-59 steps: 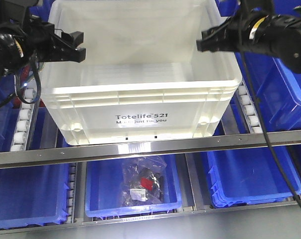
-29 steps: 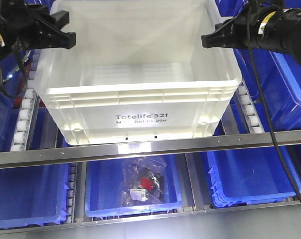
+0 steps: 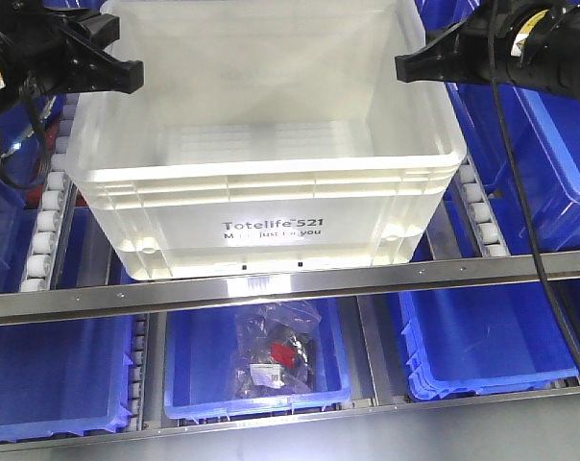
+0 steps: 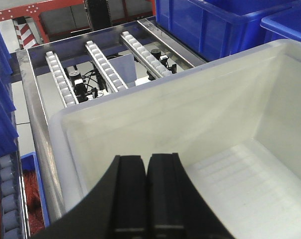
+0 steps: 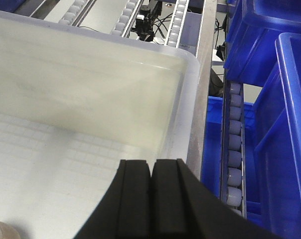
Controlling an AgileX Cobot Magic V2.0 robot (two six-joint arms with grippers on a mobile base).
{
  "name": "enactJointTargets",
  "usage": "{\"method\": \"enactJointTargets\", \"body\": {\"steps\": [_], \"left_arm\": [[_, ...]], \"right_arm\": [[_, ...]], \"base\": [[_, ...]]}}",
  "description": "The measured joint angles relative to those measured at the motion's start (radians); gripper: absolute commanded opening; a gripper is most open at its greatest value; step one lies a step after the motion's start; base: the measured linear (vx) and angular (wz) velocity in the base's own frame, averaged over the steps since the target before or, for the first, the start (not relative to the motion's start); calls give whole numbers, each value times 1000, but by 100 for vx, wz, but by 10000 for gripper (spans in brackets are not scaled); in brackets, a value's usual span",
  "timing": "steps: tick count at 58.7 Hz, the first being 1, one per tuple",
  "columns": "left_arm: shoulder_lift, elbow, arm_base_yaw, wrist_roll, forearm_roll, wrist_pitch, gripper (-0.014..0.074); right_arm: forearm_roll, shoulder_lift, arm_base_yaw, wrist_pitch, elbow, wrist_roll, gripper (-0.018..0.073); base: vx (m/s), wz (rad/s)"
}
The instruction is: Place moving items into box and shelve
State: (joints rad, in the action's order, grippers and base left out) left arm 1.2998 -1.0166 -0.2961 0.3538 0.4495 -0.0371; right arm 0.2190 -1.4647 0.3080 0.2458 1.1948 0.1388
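Observation:
The box [image 3: 271, 182], a large white crate printed "Totelife 521", sits on the roller shelf. My left gripper [image 3: 127, 75] hovers at its upper left corner, shut with nothing in it. My right gripper [image 3: 410, 67] hangs over the upper right rim, also shut and holding nothing. In the left wrist view the shut gripper [image 4: 147, 158] points at the box's inner wall [image 4: 155, 114]. The right wrist view has the shut gripper [image 5: 151, 163] above the box floor near the wall [image 5: 90, 94]. A pinkish-tan rounded edge [image 5: 0, 230], perhaps one moving item, peeks in at the bottom left corner.
Blue bins [image 3: 549, 163] flank the box on both sides, and more sit on the lower level. One lower bin holds a clear bag of parts [image 3: 276, 353]. A steel shelf rail [image 3: 290, 283] crosses in front. Roller tracks [image 3: 45, 230] run beside the box.
My left gripper has drawn back up and to the left, off the box's left wall. My right gripper has risen slightly to the right. Both stay shut.

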Motion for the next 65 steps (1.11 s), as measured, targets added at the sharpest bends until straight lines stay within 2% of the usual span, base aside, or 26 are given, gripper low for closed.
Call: {"method": "enactJointTargets", "body": {"steps": [49,65], "left_arm": [[-2,0,0,0,0,-7,-7],[-149,84,4,-1,0,-72,-7]], "right_arm": [[0,0,0,6,0,0,-8],[0,0,0,6,0,0,-8]], "base": [[0,0],[0,0]]}}
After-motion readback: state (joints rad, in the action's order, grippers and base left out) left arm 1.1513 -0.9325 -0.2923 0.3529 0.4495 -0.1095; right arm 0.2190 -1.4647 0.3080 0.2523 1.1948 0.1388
